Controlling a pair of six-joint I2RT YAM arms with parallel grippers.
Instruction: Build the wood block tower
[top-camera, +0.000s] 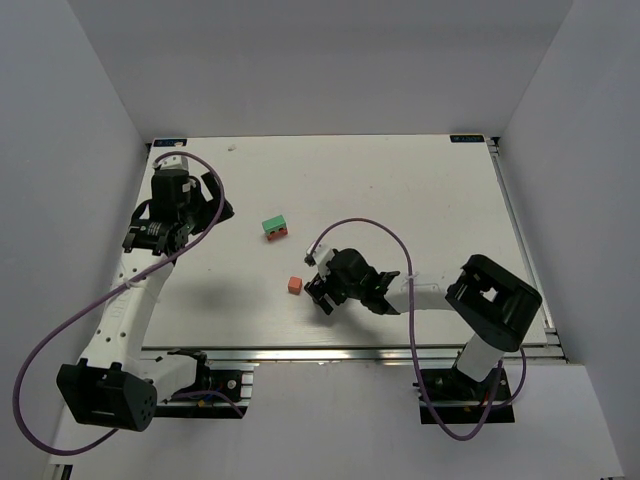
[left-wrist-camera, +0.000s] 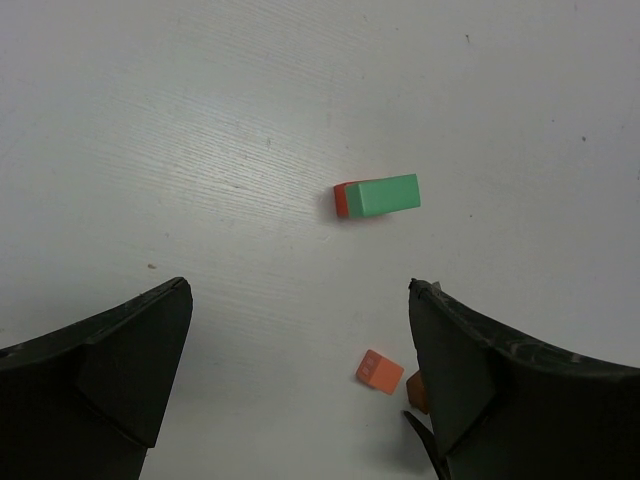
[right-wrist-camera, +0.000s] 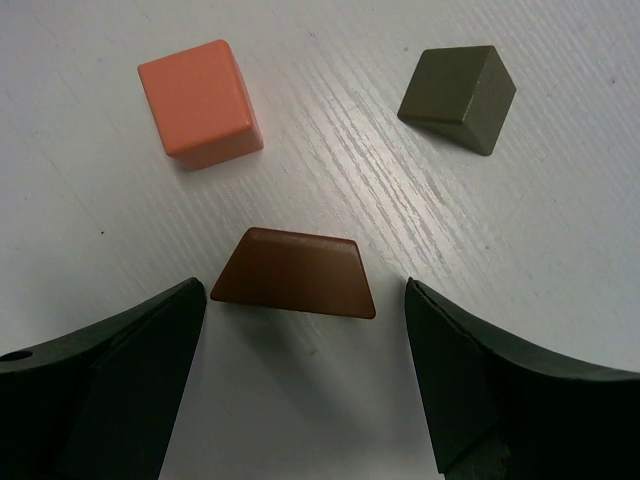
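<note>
A mint-green slab lies on top of a red piece at mid-table; the left wrist view also shows the slab and the red piece. An orange cube stands alone nearer the front. In the right wrist view it sits beyond a brown trapezoid block, with a dark olive wedge to the right. My right gripper is open, low over the table, with the brown block just ahead of its fingertips. My left gripper is open and empty, held high at the far left.
The white table is walled by grey panels on three sides. In the left wrist view the orange cube and the edge of the brown block show beside my right-hand finger. A purple cable loops above the right arm.
</note>
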